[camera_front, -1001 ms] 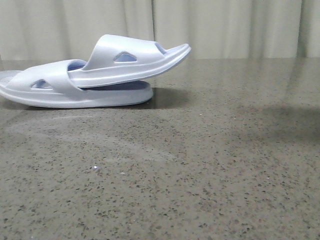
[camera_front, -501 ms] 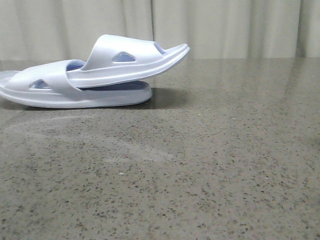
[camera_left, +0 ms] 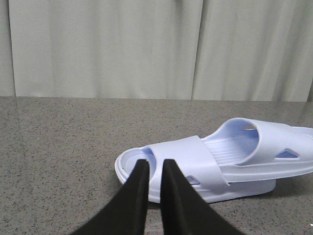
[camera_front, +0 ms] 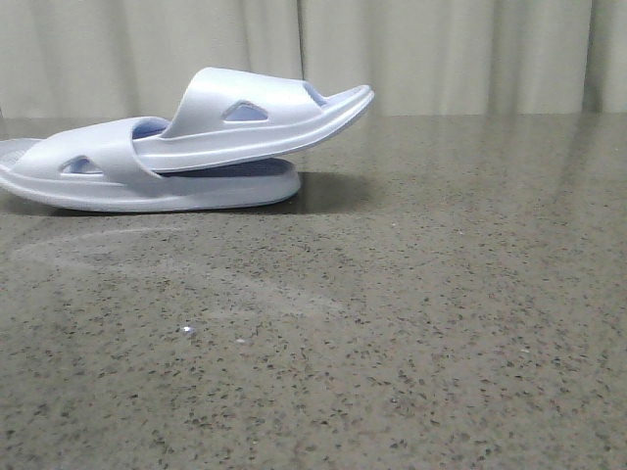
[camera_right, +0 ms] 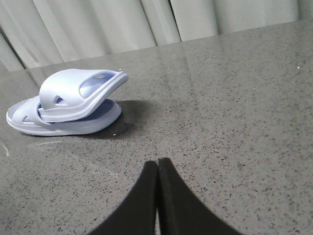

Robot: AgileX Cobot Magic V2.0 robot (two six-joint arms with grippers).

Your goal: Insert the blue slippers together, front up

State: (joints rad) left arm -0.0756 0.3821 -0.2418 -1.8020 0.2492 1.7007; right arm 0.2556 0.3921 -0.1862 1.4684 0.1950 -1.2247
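On the counter (camera_front: pixel 411 323) the blue slippers (camera_front: pixel 186 147) sit nested, toe raised (task looks complete); left hand (camera_left: pixel 151 169) barely parted, right hand (camera_right: pixel 157 166) closed, both empty.

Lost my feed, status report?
Left gripper slightly open, right gripper shut, both empty. Pale blue foam slippers nested, upper one's front tilted up. Nothing in the way.

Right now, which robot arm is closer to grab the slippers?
Probably left. The left gripper sits just by the lower slipper's toe; the right gripper faces bare table, with the slippers farther off.
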